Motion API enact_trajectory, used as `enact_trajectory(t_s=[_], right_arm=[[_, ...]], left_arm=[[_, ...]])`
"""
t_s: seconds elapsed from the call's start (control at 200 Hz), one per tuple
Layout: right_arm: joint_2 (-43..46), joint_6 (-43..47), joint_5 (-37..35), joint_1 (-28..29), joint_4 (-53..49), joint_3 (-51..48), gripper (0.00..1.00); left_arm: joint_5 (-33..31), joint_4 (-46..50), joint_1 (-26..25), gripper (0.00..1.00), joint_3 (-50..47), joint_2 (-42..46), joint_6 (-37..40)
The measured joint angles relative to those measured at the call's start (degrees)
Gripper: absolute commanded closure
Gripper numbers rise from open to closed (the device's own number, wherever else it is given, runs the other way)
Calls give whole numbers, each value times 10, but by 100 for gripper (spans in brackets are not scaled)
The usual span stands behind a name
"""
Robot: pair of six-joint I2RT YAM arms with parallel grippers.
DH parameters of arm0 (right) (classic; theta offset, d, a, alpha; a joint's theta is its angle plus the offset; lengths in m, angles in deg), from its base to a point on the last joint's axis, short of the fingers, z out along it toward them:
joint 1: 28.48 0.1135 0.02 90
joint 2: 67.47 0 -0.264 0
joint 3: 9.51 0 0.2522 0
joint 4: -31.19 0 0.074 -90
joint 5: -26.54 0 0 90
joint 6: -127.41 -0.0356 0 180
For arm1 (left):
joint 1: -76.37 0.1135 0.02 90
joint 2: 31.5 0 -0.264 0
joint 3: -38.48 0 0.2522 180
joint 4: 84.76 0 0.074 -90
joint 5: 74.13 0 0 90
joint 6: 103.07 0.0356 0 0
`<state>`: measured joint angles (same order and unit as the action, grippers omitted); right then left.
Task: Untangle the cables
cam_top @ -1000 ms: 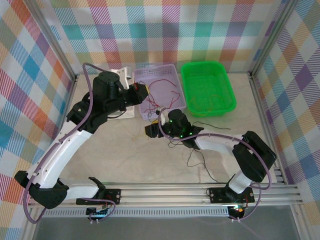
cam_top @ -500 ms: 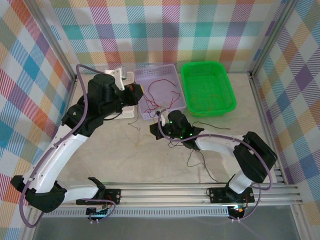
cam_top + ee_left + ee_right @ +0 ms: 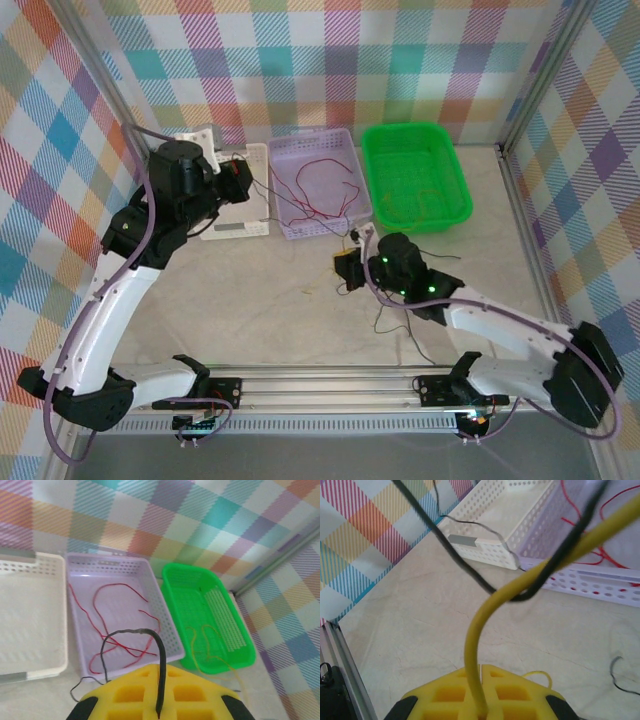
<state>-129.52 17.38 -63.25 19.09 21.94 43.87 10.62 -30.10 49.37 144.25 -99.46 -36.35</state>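
Note:
My left gripper (image 3: 240, 180) (image 3: 160, 666) hangs over the white tray (image 3: 228, 216), shut on a black cable (image 3: 162, 650) that arches up out of its yellow jaws. My right gripper (image 3: 347, 262) (image 3: 481, 666) is in front of the lavender basket (image 3: 340, 160), shut on a yellow cable (image 3: 472, 645). In the right wrist view a black cable (image 3: 520, 596) hooks around that yellow one and runs off up to the left. Red cables (image 3: 115, 625) lie in the lavender basket (image 3: 75, 605). Another yellow cable (image 3: 200, 637) lies in the green basket (image 3: 175, 580).
The green basket (image 3: 380, 140) stands to the right of the lavender one at the back. Loose black cables (image 3: 398, 322) lie on the table by the right arm. An aluminium rail (image 3: 330, 385) runs along the near edge, and checked walls close in the other three sides.
The right gripper closed on the yellow cable and moved a little right and up. The left arm swung left over the white tray with its black cable.

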Motion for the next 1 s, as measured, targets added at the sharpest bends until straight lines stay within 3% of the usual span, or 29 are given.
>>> enact_trajectory(t_s=[0.235, 0.5, 1.0], right_arm=[[149, 7, -24, -12, -95, -12, 100], [257, 11, -48, -16, -207, 2, 100], [231, 67, -110, -16, -316, 186, 100]], left_arm=[[-16, 12, 23, 100, 3, 1, 11], [-23, 16, 44, 100, 27, 1, 16], [-11, 12, 47, 100, 36, 15, 15]])
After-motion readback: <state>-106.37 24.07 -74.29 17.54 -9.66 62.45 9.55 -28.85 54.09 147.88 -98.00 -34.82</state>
